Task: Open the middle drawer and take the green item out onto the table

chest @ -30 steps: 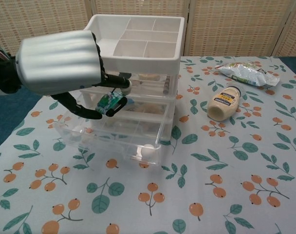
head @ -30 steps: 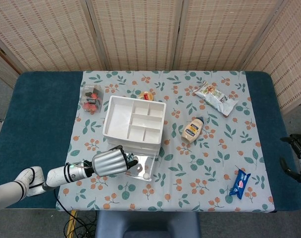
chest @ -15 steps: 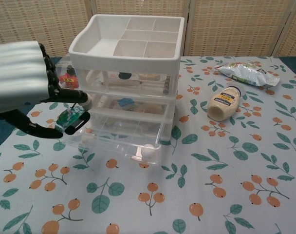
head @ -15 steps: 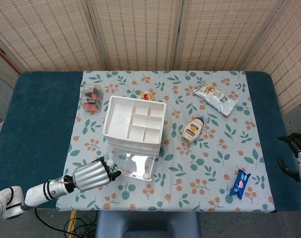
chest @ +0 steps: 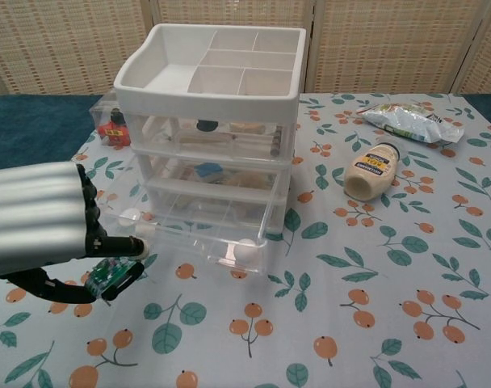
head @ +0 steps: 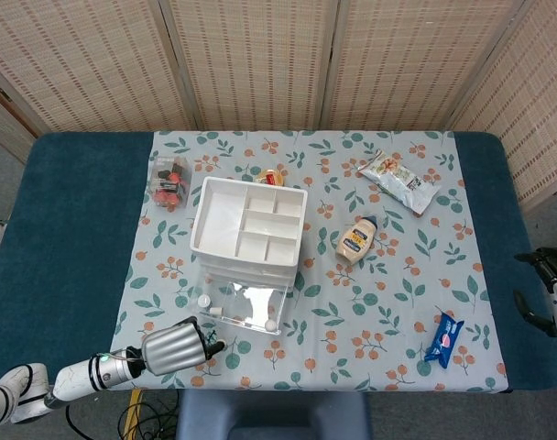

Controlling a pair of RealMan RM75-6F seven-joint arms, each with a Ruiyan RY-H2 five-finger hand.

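Note:
My left hand [chest: 35, 230] [head: 173, 347] pinches a small green item [chest: 107, 276] between thumb and finger, low over the tablecloth to the front left of the drawer unit [chest: 209, 105] [head: 246, 229]. The clear middle drawer [chest: 197, 222] stands pulled out, white knobs at its front. Whether the green item touches the cloth I cannot tell. My right hand [head: 546, 280] hangs at the far right edge of the head view, off the table; its fingers are too small to read.
A mayonnaise bottle [chest: 373, 171] lies right of the drawers, a snack bag [chest: 407, 121] behind it. A blue packet [head: 445, 338] sits at the front right. A box of red items [head: 169, 179] stands left of the unit.
My left hand has carried the green item out of the middle drawer, down and toward the front left, to just above the cloth. The drawer stays pulled out.

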